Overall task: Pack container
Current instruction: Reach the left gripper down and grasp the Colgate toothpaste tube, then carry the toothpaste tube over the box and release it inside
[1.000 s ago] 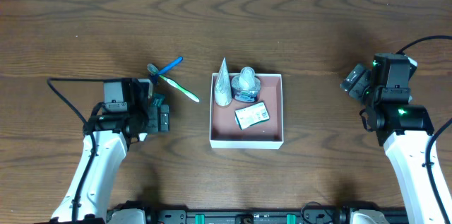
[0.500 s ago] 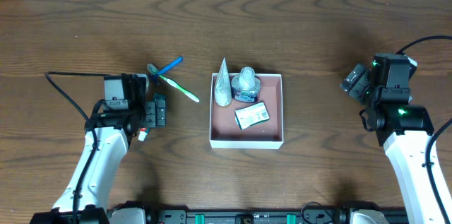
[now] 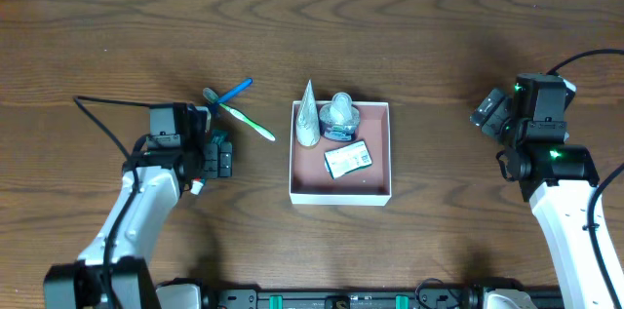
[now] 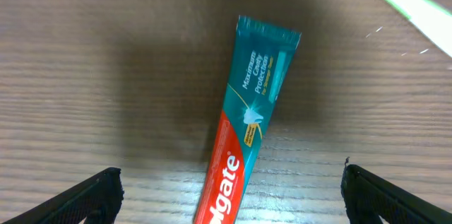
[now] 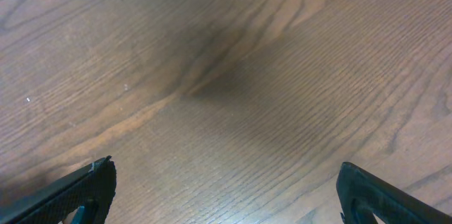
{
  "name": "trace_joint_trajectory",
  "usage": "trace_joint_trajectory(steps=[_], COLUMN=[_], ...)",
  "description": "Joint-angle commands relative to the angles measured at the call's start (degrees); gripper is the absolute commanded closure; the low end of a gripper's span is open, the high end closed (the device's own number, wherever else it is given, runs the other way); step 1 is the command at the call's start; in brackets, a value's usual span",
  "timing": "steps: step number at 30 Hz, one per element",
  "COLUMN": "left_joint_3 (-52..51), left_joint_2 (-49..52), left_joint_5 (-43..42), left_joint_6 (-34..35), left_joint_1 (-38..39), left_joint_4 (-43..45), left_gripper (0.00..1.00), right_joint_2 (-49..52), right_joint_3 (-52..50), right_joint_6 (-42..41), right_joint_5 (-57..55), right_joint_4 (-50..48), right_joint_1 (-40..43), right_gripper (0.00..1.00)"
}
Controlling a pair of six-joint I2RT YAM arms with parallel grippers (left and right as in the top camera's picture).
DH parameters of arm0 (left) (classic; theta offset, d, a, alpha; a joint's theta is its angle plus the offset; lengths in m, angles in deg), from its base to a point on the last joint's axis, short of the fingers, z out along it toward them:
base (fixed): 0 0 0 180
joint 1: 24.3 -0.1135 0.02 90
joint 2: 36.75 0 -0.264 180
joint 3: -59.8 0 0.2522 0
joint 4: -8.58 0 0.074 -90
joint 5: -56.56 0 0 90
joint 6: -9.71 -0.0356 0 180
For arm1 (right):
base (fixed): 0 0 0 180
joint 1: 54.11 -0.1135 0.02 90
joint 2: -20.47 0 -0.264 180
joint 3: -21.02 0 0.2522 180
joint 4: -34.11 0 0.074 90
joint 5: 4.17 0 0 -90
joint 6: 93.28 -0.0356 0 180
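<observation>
Jaws both spread; left over toothpaste tube, right over dark wood table.

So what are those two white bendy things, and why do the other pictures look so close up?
They are robot arms, a left arm and a right arm, sitting at a wooden table. The wide picture comes from a camera above the table. The two close ones come from small cameras on each wrist, looking down past the fingers. The left gripper is open and hovers over a toothpaste tube, holding nothing. The right gripper is open too, and its camera sees just wood. In the middle stands a white box holding a silvery tube, a small jar and a packet. A green toothbrush and a blue toothbrush lie between the box and the left arm.
</observation>
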Motion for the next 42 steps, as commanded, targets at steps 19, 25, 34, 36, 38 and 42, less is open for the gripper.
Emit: trace_joint_trajectory(steps=[19, 25, 34, 36, 38, 42], left_joint_3=[-0.83, -0.31, 5.16, 6.58, 7.65, 8.11], left_joint_2=[8.76, 7.96, 1.53, -0.76, -3.41, -8.94], left_joint_5=[-2.10, -5.05, -11.87, -13.00, -14.47, -18.18], left_joint_6=[6.08, 6.19, 6.14, 6.14, 6.10, 5.38], left_joint_1=[-0.28, -0.28, -0.28, -0.26, -0.28, -0.13], left_joint_4=[-0.35, -1.07, -7.61, -9.79, -11.76, -13.33], left_gripper=[0.70, 0.78, 0.78, 0.80, 0.81, 0.85], right_joint_2=[0.20, 0.20, 0.20, 0.20, 0.20, 0.20], right_joint_3=[0.59, 0.59, 0.59, 0.59, 0.59, 0.59], right_joint_6=[-0.04, -0.02, -0.02, -0.04, -0.02, -0.02], right_joint_5=[-1.05, -1.03, -1.05, -1.03, -1.05, -1.05], right_joint_4=[0.00, 0.00, 0.00, 0.00, 0.00, 0.00], right_joint_1=[0.59, 0.59, 0.59, 0.59, 0.59, 0.59], right_gripper=[0.01, 0.01, 0.01, 0.01, 0.01, 0.01])
